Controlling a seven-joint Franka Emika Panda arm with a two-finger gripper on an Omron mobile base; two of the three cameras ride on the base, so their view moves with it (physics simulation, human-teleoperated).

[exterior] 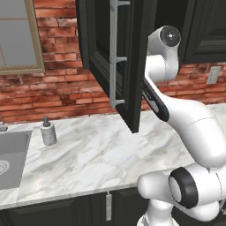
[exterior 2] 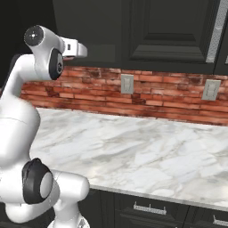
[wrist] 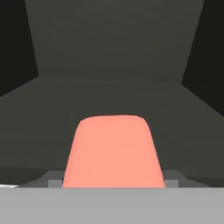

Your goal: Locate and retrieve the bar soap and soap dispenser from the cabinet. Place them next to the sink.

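Between the gripper's fingers, smooth salmon bar soap [wrist: 113,151], jaws' state unclear, speckled soap dispenser [exterior: 48,131] on marble.

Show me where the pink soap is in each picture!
Hand view: the soap sits bottom middle, between the gripper's fingers.
Left base view: hidden behind the open cabinet door, where the arm reaches in.
Right base view: hidden in the dark cabinet, past the arm's end, top left.
Shared landmark: the brick wall, in both base views.
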